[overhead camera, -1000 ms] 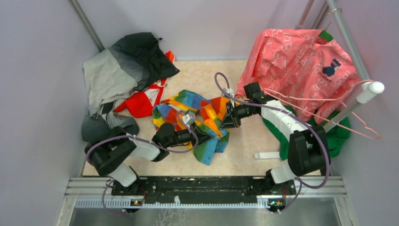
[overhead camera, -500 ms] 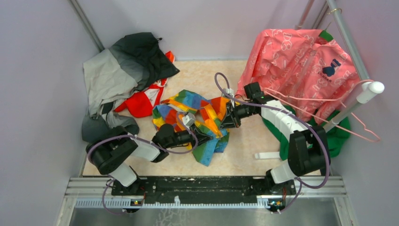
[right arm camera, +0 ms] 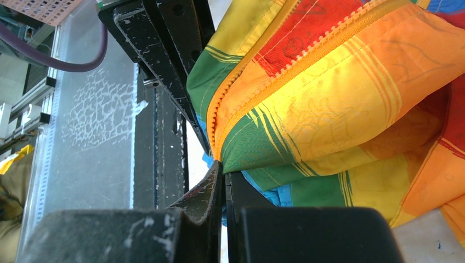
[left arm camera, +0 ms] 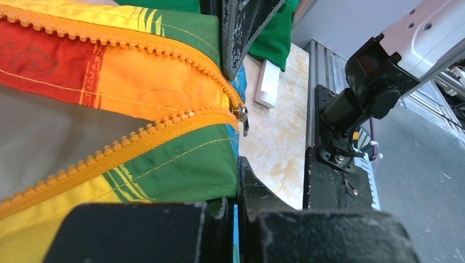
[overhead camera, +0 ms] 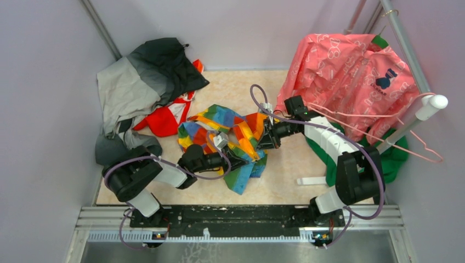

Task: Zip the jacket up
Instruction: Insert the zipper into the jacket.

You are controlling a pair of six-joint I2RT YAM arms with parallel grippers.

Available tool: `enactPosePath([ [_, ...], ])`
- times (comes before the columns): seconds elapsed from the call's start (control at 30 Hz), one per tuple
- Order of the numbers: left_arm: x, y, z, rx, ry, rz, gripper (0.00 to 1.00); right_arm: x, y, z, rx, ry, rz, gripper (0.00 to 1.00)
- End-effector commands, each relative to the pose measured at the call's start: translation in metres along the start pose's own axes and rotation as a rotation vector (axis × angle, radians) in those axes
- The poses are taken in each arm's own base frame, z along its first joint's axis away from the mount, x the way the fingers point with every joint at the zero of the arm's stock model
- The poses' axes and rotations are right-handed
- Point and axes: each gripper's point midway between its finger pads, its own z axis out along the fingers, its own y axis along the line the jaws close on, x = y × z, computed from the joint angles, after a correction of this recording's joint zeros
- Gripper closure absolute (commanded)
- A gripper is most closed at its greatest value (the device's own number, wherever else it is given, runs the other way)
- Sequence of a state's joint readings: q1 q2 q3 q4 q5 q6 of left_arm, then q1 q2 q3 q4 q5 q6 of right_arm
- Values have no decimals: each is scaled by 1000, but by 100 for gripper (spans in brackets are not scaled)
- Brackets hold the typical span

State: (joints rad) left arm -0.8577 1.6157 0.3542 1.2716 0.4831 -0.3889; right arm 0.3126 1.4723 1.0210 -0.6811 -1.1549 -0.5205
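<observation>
The rainbow-striped jacket lies crumpled in the middle of the table. My left gripper is shut on its near green-and-blue hem; in the left wrist view the jaws pinch the fabric edge just below the orange zipper. There the two tooth rows meet at the metal slider. My right gripper is shut on the jacket's hem right beside it, as the right wrist view shows, at the bottom end of the zipper. The two grippers are close together.
A grey-and-black jacket and a red garment lie at the back left. A pink patterned garment hangs on the rack at the right, above green cloth. A white strip lies near the right arm's base.
</observation>
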Motion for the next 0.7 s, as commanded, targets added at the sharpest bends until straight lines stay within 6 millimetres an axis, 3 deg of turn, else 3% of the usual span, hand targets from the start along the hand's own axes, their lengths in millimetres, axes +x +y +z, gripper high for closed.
enactPosePath([
  [0.0, -11, -10, 4, 56, -38, 33, 100, -16, 14, -1, -43, -42, -66, 100],
  [0.67, -16, -13, 1, 65, -74, 41, 100, -16, 16, -1, -56, -45, -62, 100],
])
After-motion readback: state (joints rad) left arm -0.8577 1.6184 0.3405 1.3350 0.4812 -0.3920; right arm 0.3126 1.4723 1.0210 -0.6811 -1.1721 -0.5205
